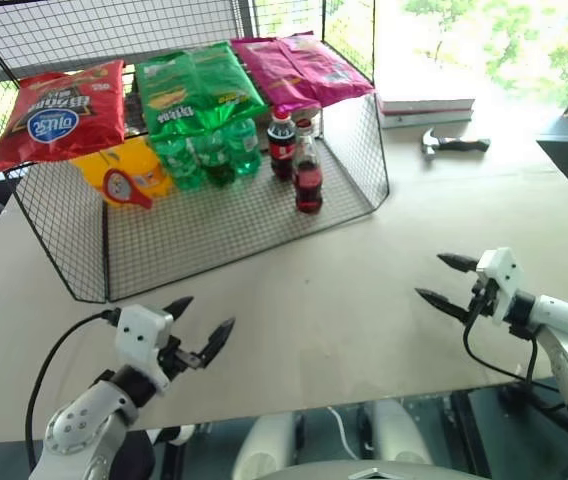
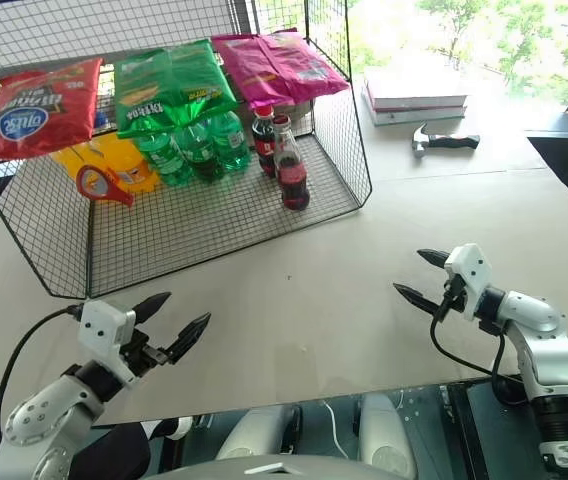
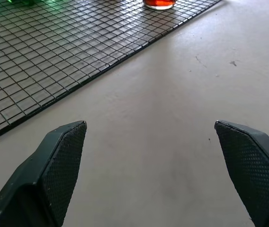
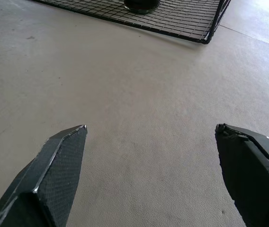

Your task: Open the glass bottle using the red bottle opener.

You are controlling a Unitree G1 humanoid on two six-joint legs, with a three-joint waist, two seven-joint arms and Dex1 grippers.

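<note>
Nearest me, left gripper [image 1: 198, 321] and right gripper [image 1: 446, 280] hover over bare table [image 1: 344, 300], both spread wide, holding nothing. Further out, bottle [image 1: 308, 167] stands upright on the wire rack [image 1: 214, 230], front right; opener [image 1: 127, 188] lies at the rack's left. Glass looks slick, fragile: I'd grip its body, and the stiff opener by its handle.

A test room or lab set up like a shop: a plain pale worktop [image 1: 364, 290] carries a black wire rack [image 1: 364, 150] stocked with 3 crisp bags [image 1: 199, 85] and soft-drink bottles [image 1: 204, 155], while a hammer [image 1: 454, 143] and stacked books [image 1: 426, 105] lie by a bright window [image 1: 484, 40] facing trees.
</note>
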